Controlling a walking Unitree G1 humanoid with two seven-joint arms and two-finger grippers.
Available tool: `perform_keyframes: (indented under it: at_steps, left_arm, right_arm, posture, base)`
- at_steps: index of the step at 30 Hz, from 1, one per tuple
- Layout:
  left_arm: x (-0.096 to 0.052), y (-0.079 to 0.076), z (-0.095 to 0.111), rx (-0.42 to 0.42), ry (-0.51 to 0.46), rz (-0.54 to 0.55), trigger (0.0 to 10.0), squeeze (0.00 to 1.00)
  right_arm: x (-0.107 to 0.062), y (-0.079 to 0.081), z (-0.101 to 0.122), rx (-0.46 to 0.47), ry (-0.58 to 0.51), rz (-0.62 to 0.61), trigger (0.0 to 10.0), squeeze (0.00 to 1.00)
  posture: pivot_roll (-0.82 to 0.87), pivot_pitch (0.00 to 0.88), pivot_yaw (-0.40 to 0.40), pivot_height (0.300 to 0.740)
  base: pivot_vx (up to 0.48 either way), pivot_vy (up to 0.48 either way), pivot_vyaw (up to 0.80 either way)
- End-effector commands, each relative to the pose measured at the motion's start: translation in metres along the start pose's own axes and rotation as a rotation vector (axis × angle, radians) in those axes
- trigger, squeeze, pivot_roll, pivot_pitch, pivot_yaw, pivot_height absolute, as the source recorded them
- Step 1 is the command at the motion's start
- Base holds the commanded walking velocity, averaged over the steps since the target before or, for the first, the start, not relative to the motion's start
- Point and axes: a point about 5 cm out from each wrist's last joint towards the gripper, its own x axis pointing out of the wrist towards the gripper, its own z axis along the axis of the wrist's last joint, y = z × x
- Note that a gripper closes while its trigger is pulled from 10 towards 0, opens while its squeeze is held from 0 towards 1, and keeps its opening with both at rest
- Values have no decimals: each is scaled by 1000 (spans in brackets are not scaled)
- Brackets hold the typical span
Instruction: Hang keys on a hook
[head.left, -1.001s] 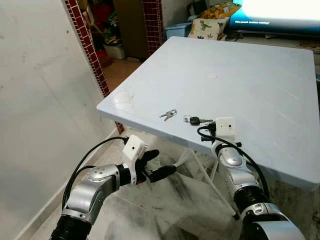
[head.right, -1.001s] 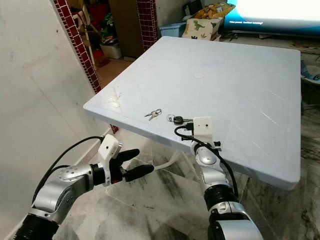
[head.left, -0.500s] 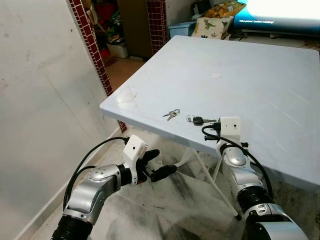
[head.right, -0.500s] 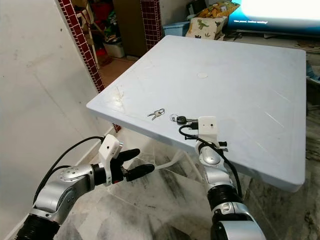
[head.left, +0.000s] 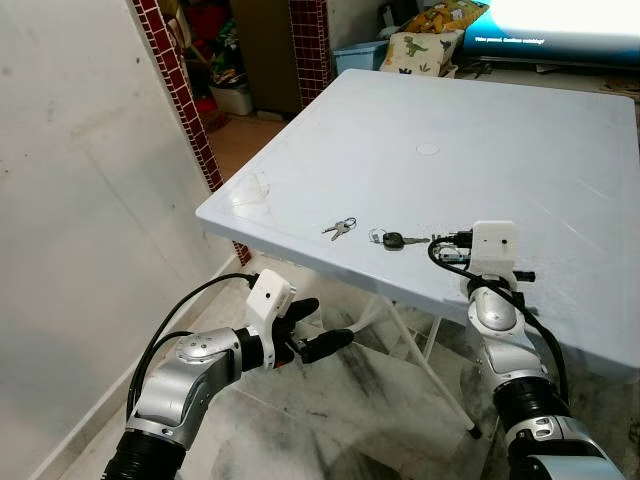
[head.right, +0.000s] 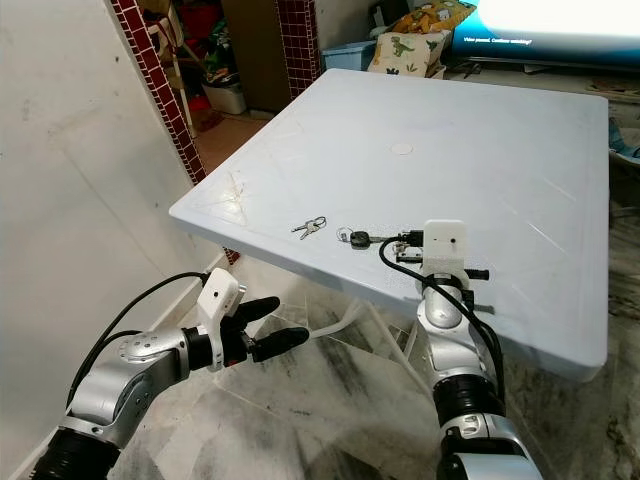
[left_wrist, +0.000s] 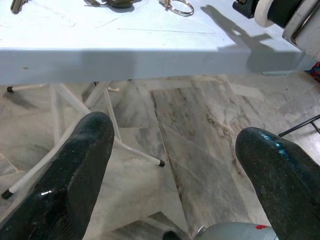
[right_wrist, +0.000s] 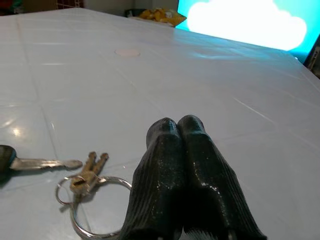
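While my right gripper (right_wrist: 182, 132) rests pressed together just beside the keys (right_wrist: 82, 180) on the worktop (head.left: 480, 130), nothing is pinched. My left gripper (head.left: 315, 328) hangs spread in front of the worktop edge.

The left tool (left_wrist: 172, 165) has its two black fingers (left_wrist: 70, 175) spread wide apart, with nothing between them. Beyond the fingertips runs the pale edge of the tabletop (left_wrist: 150, 52), a little lower than the tool. On its surface lie a dark-headed key (left_wrist: 114, 3) and a metal ring (left_wrist: 177, 6), just beside each other. Off to one side past the far finger, part of the other arm (left_wrist: 287, 17) rests at the tabletop's edge. Under the tabletop stand white legs (left_wrist: 127, 145) on a grey marbled floor (left_wrist: 200, 150).
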Motion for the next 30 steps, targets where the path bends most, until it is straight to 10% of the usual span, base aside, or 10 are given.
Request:
perform_keyframes:
  at_steps: [1,2,3,30]
  left_arm:
    - [-4,7,4,17,-2,28,10000,0]
    - [-4,7,4,17,-2,28,10000,0]
    - [-4,7,4,18,-1,29,10000,0]
    - [-7,7,3,11,5,26,10000,0]
  right_arm:
    - [-2,14,6,12,-18,72,7020,39]
    - [-2,14,6,12,-18,72,7020,39]
    - [-3,18,7,9,-18,91,10000,1000]
    - [15,18,4,32,161,127,10000,1000]
  posture:
    - [-65,0,144,740]
    - [-65,0,144,740]
    - [-65,0,144,740]
    - [-52,0,147,740]
  base:
    - [0,0,0]
    - [0,0,0]
    - [0,0,0]
    - [0,0,0]
